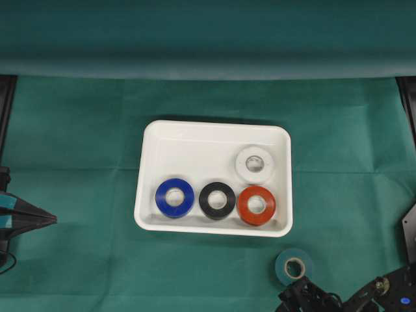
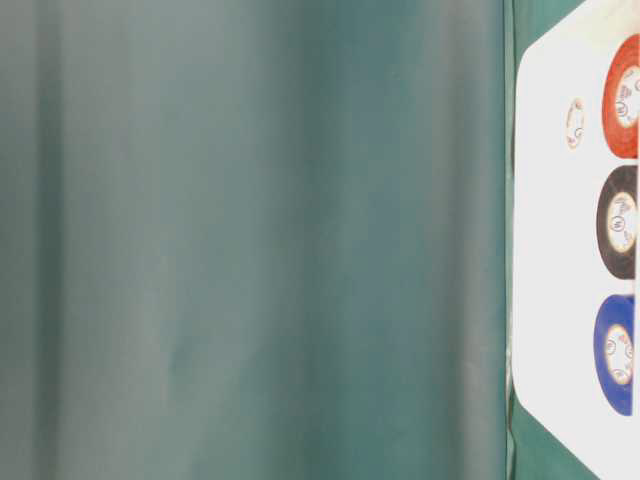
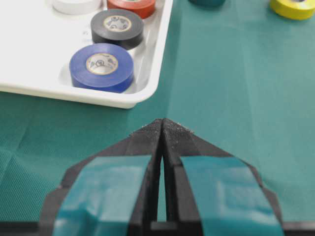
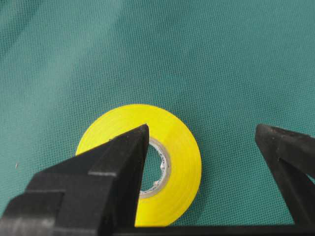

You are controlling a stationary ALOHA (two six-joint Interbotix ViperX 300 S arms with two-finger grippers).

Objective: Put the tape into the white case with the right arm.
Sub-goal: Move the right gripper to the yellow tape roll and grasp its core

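A: The right gripper [image 4: 202,135] stands wide, its two matte black pointed fingers [image 4: 125,157] spread above a yellow tape roll [image 4: 174,147] and holding nothing. One finger tip sits over the roll's hole; the other is out past its rim.

B: And the roll?

A: It lies flat on the woven green cloth of the table [image 4: 147,49], a smooth yellow ring around a pale cardboard core. It is outside the white case [image 1: 148,195].

B: What does the case hold?

A: It is a shallow glossy rectangle with rounded corners and a raised rim. A blue roll [image 1: 174,197], a black roll [image 1: 217,200] and a red roll [image 1: 256,205] lie in a row along its near side, with a white roll [image 1: 254,164] behind the red one. A teal roll [image 1: 294,266] lies on the cloth just outside the near right corner.

B: The left gripper?

A: The left gripper [image 3: 162,123] has its jaws pressed together, black with light-blue tape bands and gritty tips, well apart from the case.
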